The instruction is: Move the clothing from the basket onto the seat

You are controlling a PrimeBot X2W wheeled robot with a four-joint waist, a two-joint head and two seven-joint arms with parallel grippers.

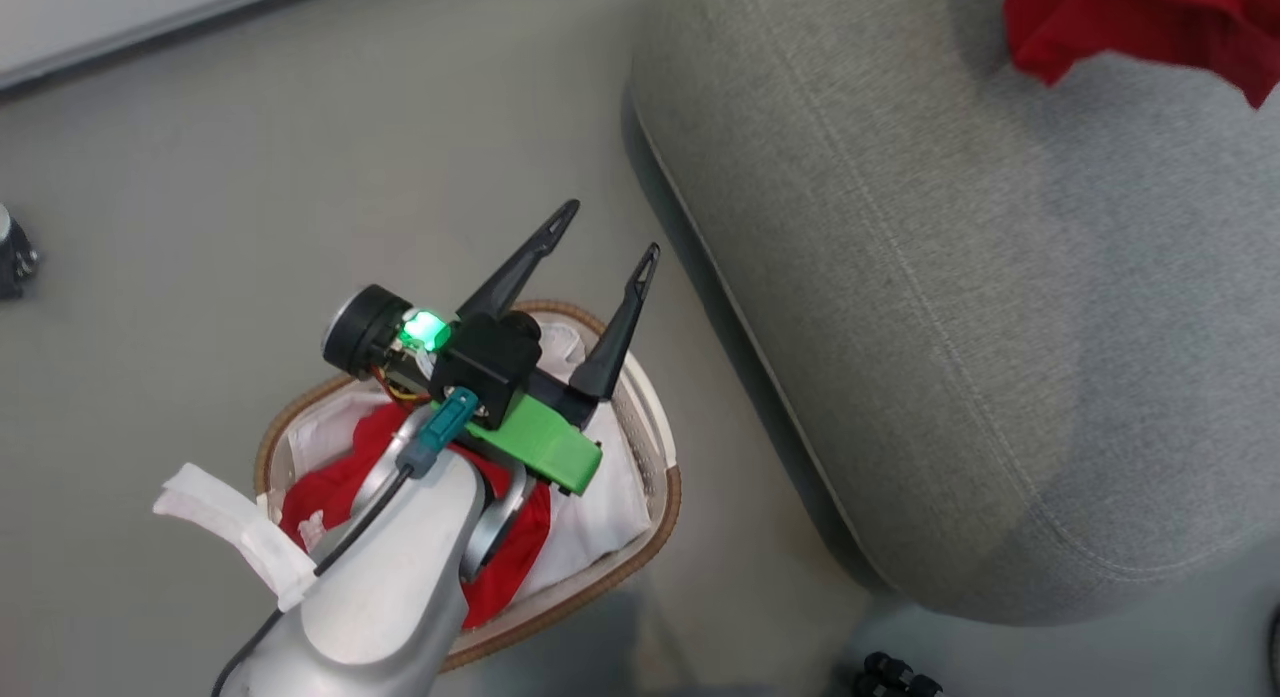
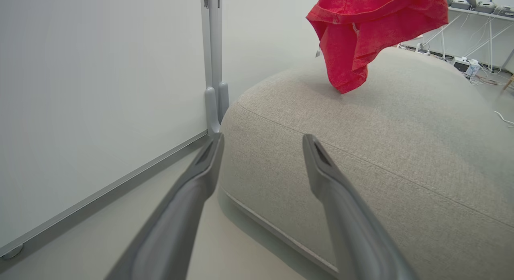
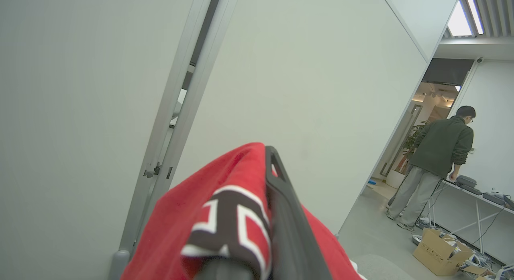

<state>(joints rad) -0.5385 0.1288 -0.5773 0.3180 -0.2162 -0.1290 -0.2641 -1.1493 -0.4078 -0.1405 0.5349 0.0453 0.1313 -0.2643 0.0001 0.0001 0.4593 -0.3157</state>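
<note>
Right wrist view has the red jersey (image 3: 225, 215) clamped in the right jaws, its hem hanging low over the seat (image 2: 401, 131); I'd lower it inboard before letting go. Left jaws gape above the basket (image 1: 674, 495), which holds more clothing (image 1: 325, 497).

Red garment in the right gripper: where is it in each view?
Head view: red garment, top right corner.
Left wrist view: top, right of centre, above the seat.
Right wrist view: bottom centre, pinched in the right gripper.
Shared landmark: seat, in head and left wrist views.
</note>
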